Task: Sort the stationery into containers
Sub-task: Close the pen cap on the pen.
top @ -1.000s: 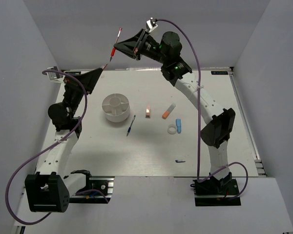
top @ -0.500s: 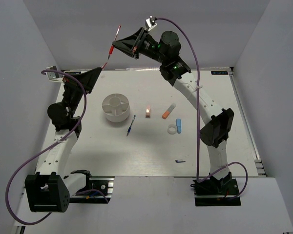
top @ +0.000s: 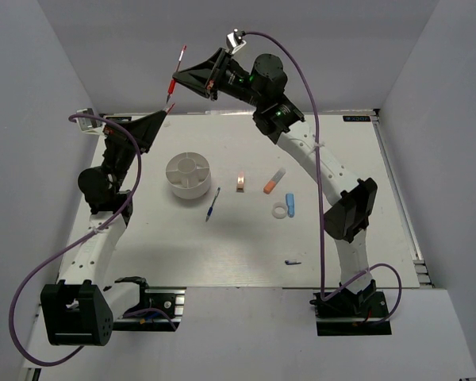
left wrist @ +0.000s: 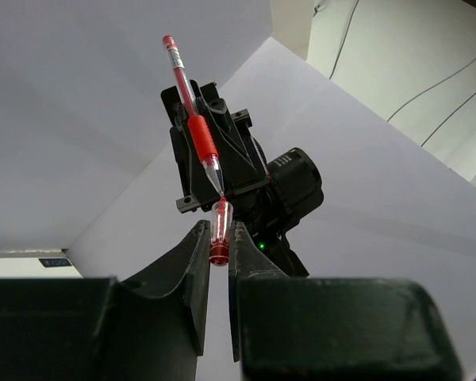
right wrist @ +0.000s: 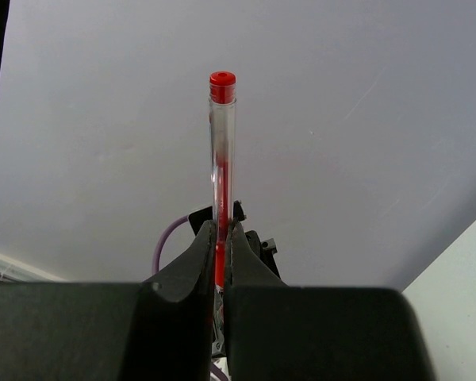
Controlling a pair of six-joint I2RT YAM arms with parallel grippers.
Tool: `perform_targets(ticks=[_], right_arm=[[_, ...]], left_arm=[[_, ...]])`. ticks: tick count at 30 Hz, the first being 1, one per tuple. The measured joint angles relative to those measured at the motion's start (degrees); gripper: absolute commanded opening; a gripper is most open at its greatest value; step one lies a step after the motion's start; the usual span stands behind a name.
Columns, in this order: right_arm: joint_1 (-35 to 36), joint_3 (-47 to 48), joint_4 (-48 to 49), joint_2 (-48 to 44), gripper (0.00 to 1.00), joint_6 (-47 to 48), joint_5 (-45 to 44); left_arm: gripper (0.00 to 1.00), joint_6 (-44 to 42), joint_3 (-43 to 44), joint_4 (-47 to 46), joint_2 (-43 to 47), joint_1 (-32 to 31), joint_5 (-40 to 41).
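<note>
Two arms meet in mid-air over the far left corner of the table (top: pixel 222 254). Against a second ago, the right arm has swung leftward and the red pen (top: pixel 177 71) it carries has travelled with it, closing on the left end effector (top: pixel 166 115), which has kept its place. All that lies on the table is unchanged.

From the left wrist view, the pen's tip now comes down onto the upper end of the tiny red cap (left wrist: pixel 219 238), pen and cap nearly in one line; whether the tip has entered the cap cannot be told.

Narrowed to a slit, the left end effector's jaws pinch that cap, which stands upright between the fingertips. Just above it and to the right, the right end effector (top: pixel 174 81) is clamped on the pen just above its red grip section, with the long clear barrel rising past the fingertips to a red end plug, set against the pale back wall.

Below, the white tub (top: pixel 189 176) sits left of centre. The blue pen (top: pixel 213 204) lies just to its right, then the tan clip (top: pixel 240 182) and the orange-white stick (top: pixel 274 181). The white ring (top: pixel 281 211) and light-blue eraser (top: pixel 290 204) rest side by side nearer the arms, and a small blue cap (top: pixel 293 262) lies alone toward the near edge.
</note>
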State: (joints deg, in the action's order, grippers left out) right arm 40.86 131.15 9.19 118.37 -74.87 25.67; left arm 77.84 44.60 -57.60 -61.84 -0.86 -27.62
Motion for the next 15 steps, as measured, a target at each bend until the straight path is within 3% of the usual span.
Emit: perform_targets(ticks=[15], right_arm=[[-0.02, 0.0, 0.35, 0.0, 0.0, 0.11, 0.0]], left_arm=[[0.0, -0.5, 0.0, 0.17, 0.0, 0.0, 0.0]])
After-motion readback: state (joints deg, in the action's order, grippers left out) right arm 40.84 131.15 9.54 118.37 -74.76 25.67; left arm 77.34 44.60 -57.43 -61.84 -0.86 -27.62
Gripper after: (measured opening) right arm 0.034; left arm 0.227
